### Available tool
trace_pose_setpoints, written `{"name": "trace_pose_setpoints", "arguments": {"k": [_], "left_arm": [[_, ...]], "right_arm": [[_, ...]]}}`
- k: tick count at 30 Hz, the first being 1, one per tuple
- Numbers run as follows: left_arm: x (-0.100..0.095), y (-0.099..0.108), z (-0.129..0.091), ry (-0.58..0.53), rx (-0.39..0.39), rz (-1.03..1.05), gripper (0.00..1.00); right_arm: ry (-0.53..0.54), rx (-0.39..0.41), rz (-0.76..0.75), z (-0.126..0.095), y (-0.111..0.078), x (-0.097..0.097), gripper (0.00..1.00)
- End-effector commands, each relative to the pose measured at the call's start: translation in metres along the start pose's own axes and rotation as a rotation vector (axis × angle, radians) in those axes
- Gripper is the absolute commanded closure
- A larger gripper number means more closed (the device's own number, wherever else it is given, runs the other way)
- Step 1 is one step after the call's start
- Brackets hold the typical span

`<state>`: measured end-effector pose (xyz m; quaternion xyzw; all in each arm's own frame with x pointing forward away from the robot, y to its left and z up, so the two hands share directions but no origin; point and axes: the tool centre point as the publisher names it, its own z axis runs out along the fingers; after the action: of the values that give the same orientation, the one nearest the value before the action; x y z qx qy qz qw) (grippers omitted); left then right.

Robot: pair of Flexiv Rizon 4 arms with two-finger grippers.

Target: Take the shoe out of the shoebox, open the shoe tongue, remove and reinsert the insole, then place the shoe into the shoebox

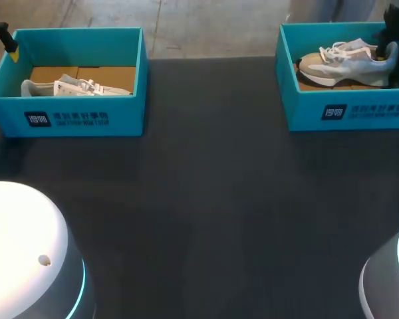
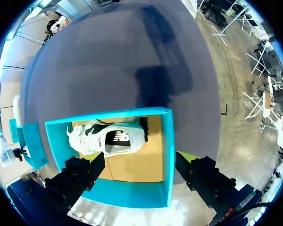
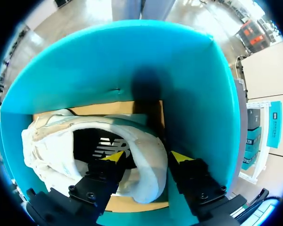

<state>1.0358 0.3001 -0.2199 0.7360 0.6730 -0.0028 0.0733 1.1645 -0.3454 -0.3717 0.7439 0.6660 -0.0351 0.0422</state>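
Observation:
A grey-white shoe [image 1: 346,61] lies in the teal shoebox [image 1: 349,109] at the far right, toe pointing left. My right gripper [image 1: 388,48] is down at its heel. In the right wrist view the gripper [image 3: 147,157] is open and straddles the heel of the shoe [image 3: 85,141]: one finger is inside the shoe opening, the other is between the heel and the box wall [image 3: 193,84]. My left gripper [image 2: 141,169] hangs wide open and empty above the left end of a second teal shoebox [image 2: 167,155]. That box holds another white shoe [image 2: 108,136].
The second shoebox [image 1: 80,116], with its shoe [image 1: 73,86], stands at the far left of the dark table [image 1: 213,199]. The left gripper [image 1: 3,36] shows only at that box's far left corner. Between and in front of the boxes the tabletop is bare.

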Motion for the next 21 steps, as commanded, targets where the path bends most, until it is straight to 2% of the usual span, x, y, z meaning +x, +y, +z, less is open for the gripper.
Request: {"name": "trace_pose_setpoints", "arguments": {"k": [1,4,6,7,8,9,16,21], "left_arm": [[0.0,0.0,-0.001,0.002,0.0,0.001,0.0],[0.0,0.0,-0.001,0.002,0.0,0.001,0.0],[0.0,0.0,-0.001,0.002,0.0,0.001,0.0],[0.0,0.0,-0.001,0.002,0.0,0.001,0.0],[0.0,0.0,-0.001,0.002,0.0,0.001,0.0],[0.0,0.0,-0.001,0.002,0.0,0.001,0.0],[0.0,0.0,-0.001,0.002,0.0,0.001,0.0],[0.0,0.0,-0.001,0.002,0.0,0.001,0.0]], "right_arm": [[0.006,0.09,0.001,0.012,0.009,-0.001,0.52],[0.006,0.096,0.005,0.013,0.007,-0.001,0.58],[0.003,0.103,0.007,0.013,0.005,-0.001,0.77],[0.003,0.106,0.009,0.013,0.004,-0.001,0.83],[0.004,0.108,0.012,0.013,0.002,-0.002,0.95],[0.003,0.111,0.014,0.012,0.001,-0.002,1.0],[0.012,0.115,0.029,0.004,-0.014,-0.005,1.0],[0.016,0.124,0.025,-0.011,-0.03,-0.005,1.0]]}}
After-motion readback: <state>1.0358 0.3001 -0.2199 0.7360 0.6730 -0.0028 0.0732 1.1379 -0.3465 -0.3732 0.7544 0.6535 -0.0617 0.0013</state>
